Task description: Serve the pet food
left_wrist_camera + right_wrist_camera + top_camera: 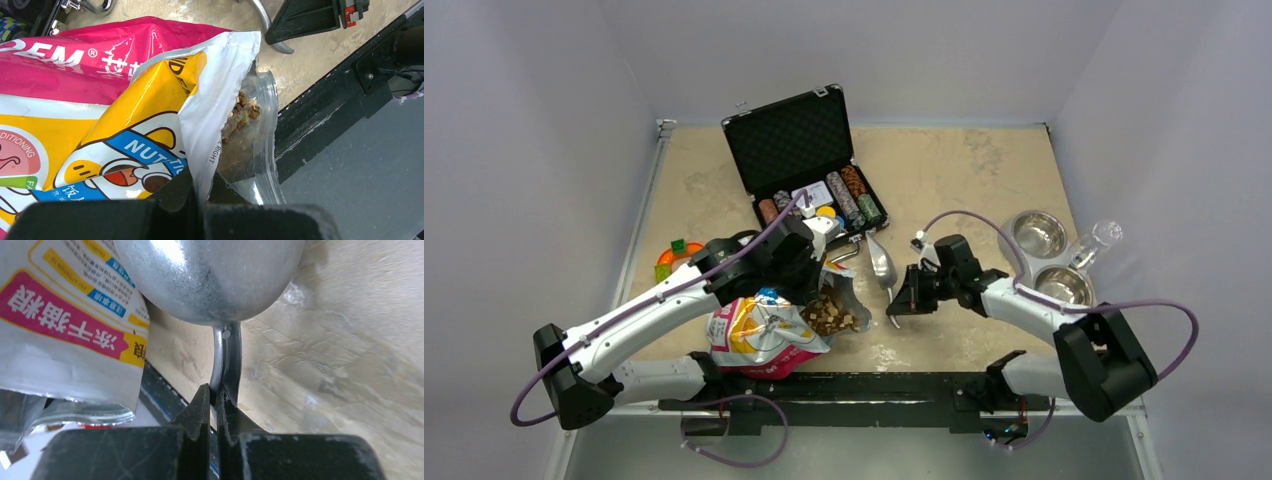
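The pet food [829, 316] shows as brown kibble in the open mouth of a printed bag [759, 335] lying near the table's front edge. My left gripper [822, 272] is shut on the bag's white mouth edge [215, 100], holding it open, and kibble [241, 114] shows inside behind the clear lining. My right gripper [904, 301] is shut on the thin handle [227, 360] of a metal scoop [881, 262]. The scoop's bowl [210, 275] points away from the fingers, just right of the bag [65, 315].
Two steel bowls [1037, 233] [1064, 285] in one stand sit at the right, with a clear bottle [1100, 239] beside them. An open black case [789, 140] with poker chips [849, 195] stands behind the bag. A small coloured toy [674, 257] lies at the left.
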You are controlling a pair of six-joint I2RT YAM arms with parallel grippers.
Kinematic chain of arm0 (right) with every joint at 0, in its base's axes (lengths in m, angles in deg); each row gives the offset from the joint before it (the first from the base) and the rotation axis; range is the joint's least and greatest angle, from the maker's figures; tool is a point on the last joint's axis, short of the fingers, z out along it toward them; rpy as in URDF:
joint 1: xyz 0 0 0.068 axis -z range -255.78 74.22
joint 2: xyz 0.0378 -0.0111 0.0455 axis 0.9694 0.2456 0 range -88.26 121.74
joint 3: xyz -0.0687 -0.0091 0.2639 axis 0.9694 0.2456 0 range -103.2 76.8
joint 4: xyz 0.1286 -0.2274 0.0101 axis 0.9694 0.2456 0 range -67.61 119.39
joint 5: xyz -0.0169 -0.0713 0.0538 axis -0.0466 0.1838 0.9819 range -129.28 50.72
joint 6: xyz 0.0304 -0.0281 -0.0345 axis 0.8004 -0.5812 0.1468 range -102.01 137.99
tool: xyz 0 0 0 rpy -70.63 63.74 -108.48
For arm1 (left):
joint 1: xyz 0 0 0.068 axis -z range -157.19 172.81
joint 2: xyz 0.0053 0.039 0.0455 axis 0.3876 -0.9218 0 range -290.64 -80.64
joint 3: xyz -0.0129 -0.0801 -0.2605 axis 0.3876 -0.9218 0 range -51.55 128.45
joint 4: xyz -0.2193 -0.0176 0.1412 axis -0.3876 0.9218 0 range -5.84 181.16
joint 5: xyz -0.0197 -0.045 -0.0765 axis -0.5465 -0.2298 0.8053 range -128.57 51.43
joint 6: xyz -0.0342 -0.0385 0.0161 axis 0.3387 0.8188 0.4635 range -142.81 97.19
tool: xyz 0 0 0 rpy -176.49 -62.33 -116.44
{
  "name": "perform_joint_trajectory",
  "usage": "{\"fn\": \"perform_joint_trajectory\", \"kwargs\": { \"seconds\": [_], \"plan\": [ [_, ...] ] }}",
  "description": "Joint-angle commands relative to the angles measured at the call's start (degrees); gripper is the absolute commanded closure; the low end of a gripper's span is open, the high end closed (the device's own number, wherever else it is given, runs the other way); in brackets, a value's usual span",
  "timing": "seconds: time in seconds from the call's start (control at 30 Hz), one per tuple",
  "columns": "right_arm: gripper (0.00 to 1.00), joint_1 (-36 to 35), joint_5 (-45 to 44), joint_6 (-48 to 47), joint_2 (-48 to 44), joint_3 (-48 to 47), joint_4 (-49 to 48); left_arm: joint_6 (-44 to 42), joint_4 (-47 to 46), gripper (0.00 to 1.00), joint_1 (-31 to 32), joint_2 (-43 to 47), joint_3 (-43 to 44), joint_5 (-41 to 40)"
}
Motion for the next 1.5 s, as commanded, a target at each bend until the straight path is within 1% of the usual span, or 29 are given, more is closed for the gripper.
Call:
{"fn": "perform_joint_trajectory", "kwargs": {
  "seconds": [0.0, 0.1, 0.13, 0.17, 0.2, 0.27, 0.3, 0.37, 0.47, 0.57, 0.6, 0.67, 0.77, 0.87, 0.93, 1.0, 1.07, 1.1, 1.27, 1.37, 1.47],
  "plan": [
    [1.00, 3.72, 17.89, 1.65, 4.78, 5.25, -18.95, 1.54, -1.51, 1.00, 0.31, 2.29, 0.50, 4.42],
    [1.00, 5.90, 22.28, 6.09, 8.45, 10.04, -30.04, 1.90, -1.49, 1.00, 0.33, 2.41, 0.34, 4.62],
    [1.00, 6.45, 22.34, 6.92, 9.24, 11.26, -31.91, 2.06, -1.46, 1.00, 0.33, 2.48, 0.21, 4.62],
    [0.99, 6.90, 21.41, 6.78, 9.69, 11.88, -31.68, 2.23, -1.48, 1.00, 0.33, 2.58, 0.04, 4.64],
    [0.96, 7.18, 20.31, 6.32, 9.71, 12.49, -31.28, 2.42, -1.53, 1.00, 0.33, 2.77, -0.17, 4.66],
    [0.87, 7.21, 14.82, 4.81, 8.04, 13.06, -27.33, 2.71, -1.65, 1.00, 0.33, 3.17, -0.49, 4.69],
    [0.81, 7.23, 13.50, 4.76, 6.97, 13.24, -26.00, 2.85, -1.62, 1.00, 0.33, 3.28, -0.67, 4.67],
    [0.76, 7.25, 10.77, 5.54, 4.33, 13.79, -23.98, 3.04, -1.59, 1.00, 0.33, 3.55, -0.86, 4.62],
    [0.67, 7.15, 3.94, 5.59, -1.94, 12.70, -16.03, 3.33, -1.77, 1.00, 0.33, 3.55, -1.07, 4.90],
    [0.56, 6.58, 1.24, 5.30, -6.64, 12.11, -11.47, 3.68, -2.21, 1.00, 0.33, 3.26, -1.15, 5.42],
    [0.54, 6.14, 0.03, 5.08, -7.73, 11.58, -10.30, 3.85, -2.38, 1.00, 0.33, 3.21, -1.18, 5.60],
    [0.53, 5.54, -2.44, 4.70, -8.14, 10.37, -8.19, 4.03, -2.67, 1.00, 0.33, 2.97, -1.25, 5.79],
    [0.52, 5.10, -6.28, 5.91, -6.13, 8.12, -5.29, 4.23, -2.87, 1.00, 0.33, 2.67, -1.17, 6.31],
    [0.52, 2.69, -9.56, 10.57, -4.22, 5.88, -2.66, 4.32, -2.63, 1.00, 0.33, 2.82, -1.20, 6.48],
    [0.51, 0.52, -11.07, 14.15, -5.00, 5.66, -2.87, 4.32, -2.40, 1.00, 0.33, 3.08, -1.45, 6.39],
    [0.50, -0.07, -13.13, 17.44, -6.26, 5.89, -2.22, 4.42, -2.28, 1.00, 0.33, 3.54, -1.72, 6.06],
    [0.51, -0.07, -15.01, 18.15, -6.56, 5.00, -0.91, 4.64, -2.14, 1.00, 0.33, 4.11, -1.98, 5.86],
    [0.51, -0.12, -16.47, 17.91, -6.24, 4.09, 1.35, 4.75, -2.13, 1.00, 0.33, 4.42, -2.16, 5.86],
    [0.52, 2.22, -17.48, 17.74, -4.29, 1.63, 5.31, 4.66, -1.51, 1.00, 0.33, 5.29, -2.31, 5.50],
    [0.48, 4.61, -18.49, 17.72, -4.89, 1.26, 6.51, 4.63, -1.24, 1.00, 0.33, 6.12, -2.61, 5.06],
    [0.48, 9.38, -18.38, 13.17, -3.30, -1.07, 6.83, 4.76, -0.96, 1.00, 0.33, 7.02, -2.92, 4.83]
  ]
}}
